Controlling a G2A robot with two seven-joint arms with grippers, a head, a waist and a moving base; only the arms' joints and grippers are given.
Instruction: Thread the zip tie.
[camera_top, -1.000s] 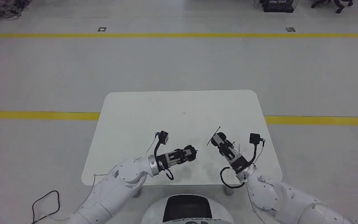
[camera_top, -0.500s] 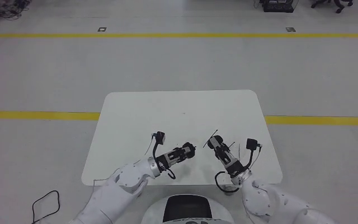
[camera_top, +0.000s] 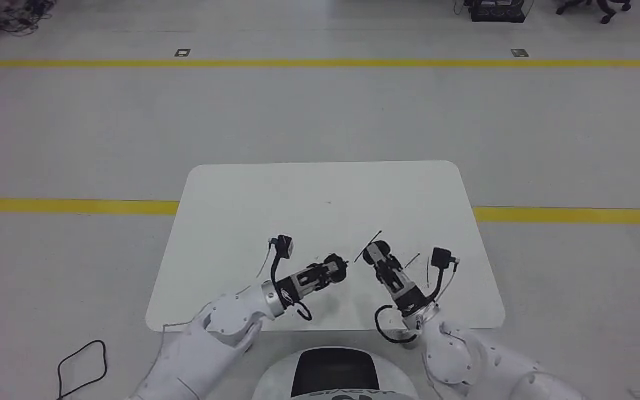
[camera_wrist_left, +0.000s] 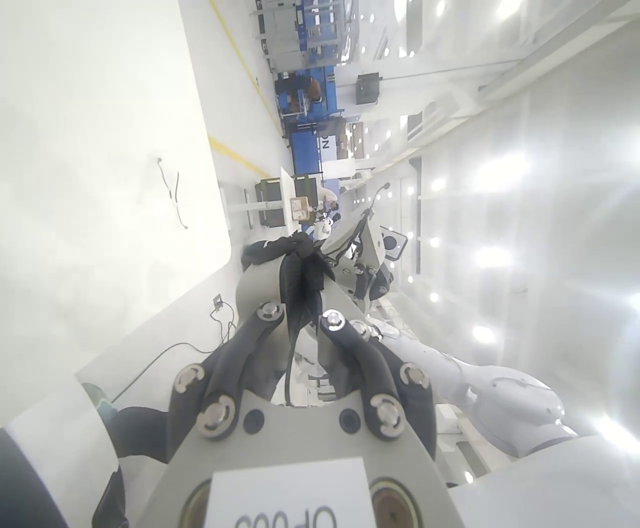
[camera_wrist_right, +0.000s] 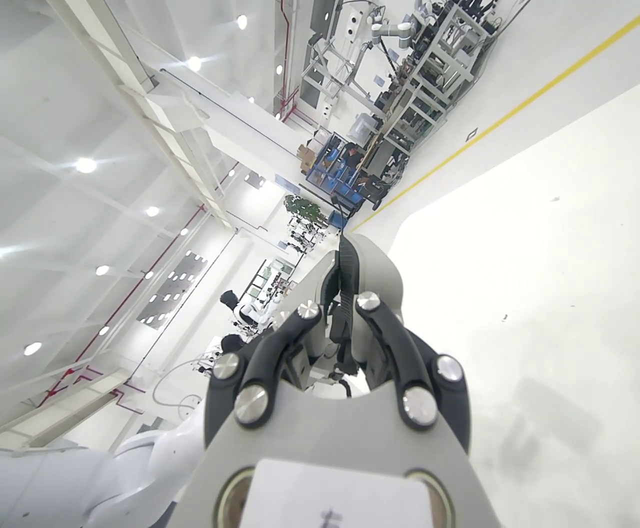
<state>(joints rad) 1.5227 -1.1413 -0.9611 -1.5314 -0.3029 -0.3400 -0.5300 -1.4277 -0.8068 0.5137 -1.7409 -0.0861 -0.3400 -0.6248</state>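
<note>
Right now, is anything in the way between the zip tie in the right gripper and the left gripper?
Nothing visible. The right gripper is shut on the zip tie; its end pokes toward the left gripper, with just a bare gap over the table between them.

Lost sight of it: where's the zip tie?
In the top view, the zip tie is pinched in the right gripper above the table, beside the left gripper.

White table (camera_top: 300, 190), rounded corners, standing on pale floor (camera_top: 300, 110) marked with yellow lines (camera_top: 90, 206). A few small dark specks (camera_wrist_right: 555, 199) on tabletop, well apart.
</note>
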